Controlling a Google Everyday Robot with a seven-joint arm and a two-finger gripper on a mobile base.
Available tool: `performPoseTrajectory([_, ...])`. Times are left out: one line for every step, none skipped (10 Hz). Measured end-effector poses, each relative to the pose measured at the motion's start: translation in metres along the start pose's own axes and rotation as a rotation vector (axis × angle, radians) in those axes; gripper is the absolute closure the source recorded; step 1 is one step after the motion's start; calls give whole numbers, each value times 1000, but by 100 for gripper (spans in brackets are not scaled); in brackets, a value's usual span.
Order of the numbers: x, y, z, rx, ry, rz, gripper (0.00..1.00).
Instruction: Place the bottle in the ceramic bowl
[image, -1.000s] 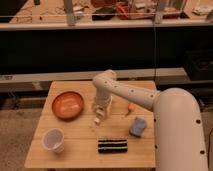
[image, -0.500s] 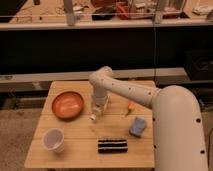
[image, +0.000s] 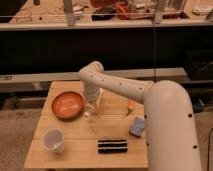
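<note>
The ceramic bowl (image: 68, 105) is terracotta orange and sits on the left of the wooden table (image: 115, 132). My gripper (image: 92, 104) hangs from the white arm just right of the bowl's rim. It is shut on the bottle (image: 90, 108), a slim clear bottle that points down and to the left. The bottle's white cap (image: 86, 114) is close to the table, beside the bowl's right edge. The bottle's upper part is hidden by the gripper.
A translucent plastic cup (image: 53, 139) stands at the front left. A dark ridged bar (image: 112, 145) lies at the front middle. A blue object (image: 137, 126) and a small orange object (image: 131, 105) lie on the right. My white arm (image: 150, 100) covers the table's right side.
The gripper has closed on the bottle and moved a little left and up, near the bowl's right rim. The other objects have not moved.
</note>
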Motion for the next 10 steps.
performPoseTrajectory([-4,-13,-5,0,6,-14,96])
performPoseTrajectory([-4,-21,-5,-6,20,-28,96])
performPoseTrajectory([-6,-28,-6,-11,27,-37,96])
performPoseTrajectory([-10,-38,-4,-17,30,-50,96])
performPoseTrajectory([-16,-53,-1,-18,36,-68,96])
performPoseTrajectory([-18,-60,0,-20,46,-79,96])
performPoseTrajectory([-18,-62,0,-26,50,-87,96])
performPoseTrajectory([-17,-64,-1,-29,54,-93,96])
performPoseTrajectory([-17,-66,0,-33,55,-98,96])
performPoseTrajectory([-17,-68,0,-34,56,-103,96])
